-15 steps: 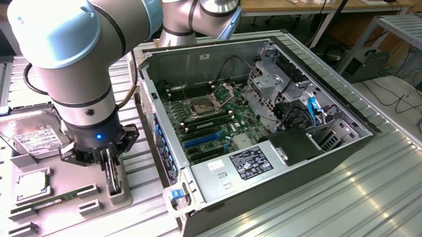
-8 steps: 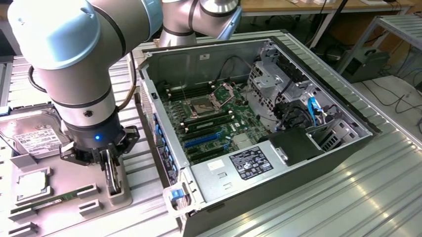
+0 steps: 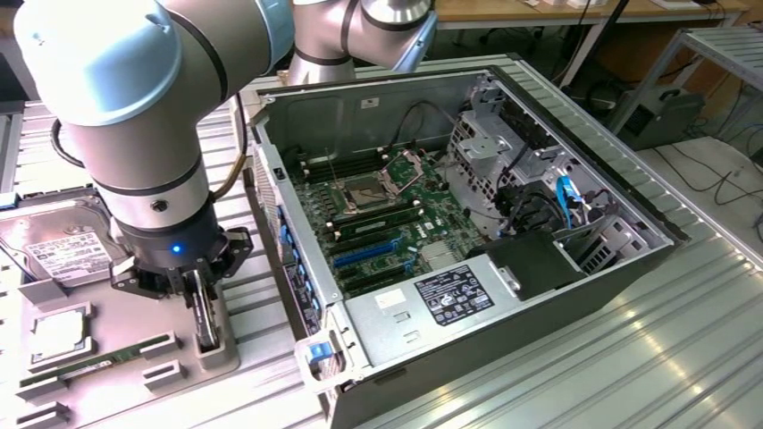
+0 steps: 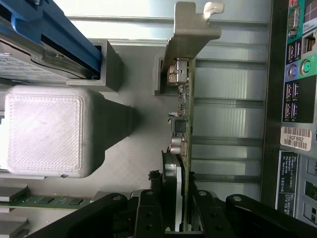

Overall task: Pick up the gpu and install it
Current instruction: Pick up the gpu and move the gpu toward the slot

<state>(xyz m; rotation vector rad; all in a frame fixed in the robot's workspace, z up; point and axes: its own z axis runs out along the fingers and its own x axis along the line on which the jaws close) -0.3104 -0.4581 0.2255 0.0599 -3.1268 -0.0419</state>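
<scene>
The gpu point(image 4: 182, 134) stands on edge in a slot of a grey holder point(image 3: 221, 357), outside the open computer case point(image 3: 620, 268) on the exterior view's left. It is a green board with a black fan, and its silver end bracket point(image 4: 190, 34) points away from the wrist. My gripper point(image 3: 203, 308) has come down over the card point(image 3: 207, 329). In the wrist view the gripper point(image 4: 173, 210) has one black finger point(image 4: 151, 208) on the fan side and the other on the board side, closed on the card and gripping it.
A silver hard drive point(image 3: 66, 250) with a white label lies on the grey holder behind the gripper. A thin green RAM stick point(image 3: 84, 365) lies in front. Inside the case the motherboard point(image 3: 381, 214) shows blue expansion slots point(image 3: 364, 256). The case's rear ports point(image 4: 297, 69) are close beside the card.
</scene>
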